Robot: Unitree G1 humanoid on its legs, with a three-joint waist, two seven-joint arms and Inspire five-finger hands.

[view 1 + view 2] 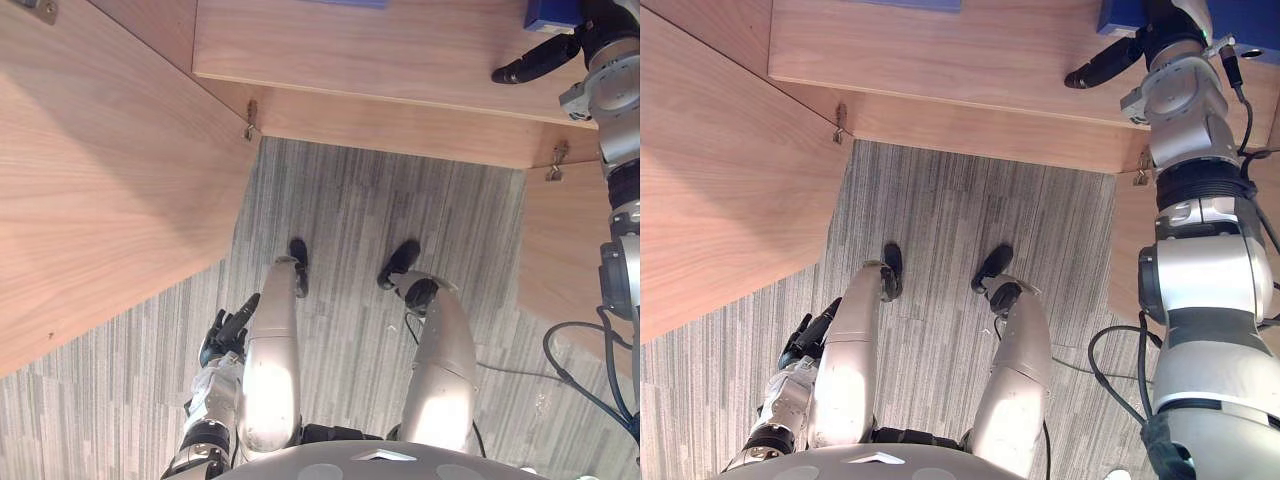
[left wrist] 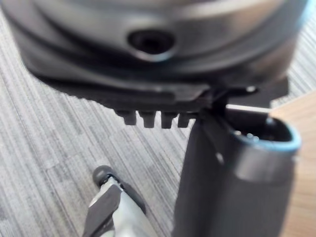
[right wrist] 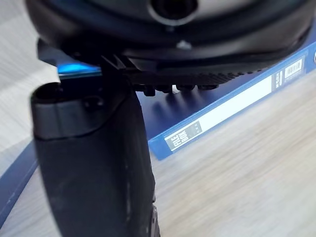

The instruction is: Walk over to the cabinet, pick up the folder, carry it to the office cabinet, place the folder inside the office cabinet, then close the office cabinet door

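Ahead of me and below stands a light-brown wood-grain office cabinet [image 1: 400,50], both doors swung wide. Its left door [image 1: 100,180], a broad plain wooden panel, is the biggest thing I see. The right door [image 1: 1125,260] shows as a narrower slice of the same wood, partly behind my right arm. Between the doors lies grey carpet with fine pale stripes [image 1: 380,220], running up to the cabinet's front edge. A flat wooden shelf [image 1: 940,50] spans the cabinet's width.

On that shelf, at its right end, lies the flat blue rectangular folder [image 3: 237,103]. It rests flat on the wood, spine toward my wrist camera, with a long white label strip along the spine carrying small dark print and a barcode at one end.

My right hand [image 1: 1160,35] reaches in over the folder, the thumb jutting straight toward my left above bare shelf, just beside the folder. This hand does not grip the folder.

My left hand [image 1: 228,335] hangs low beside my left leg, over the carpet, fingers [image 1: 243,312] straight and loose, grasping nothing.

Small metal hinges [image 1: 250,122] sit where each door meets the cabinet.
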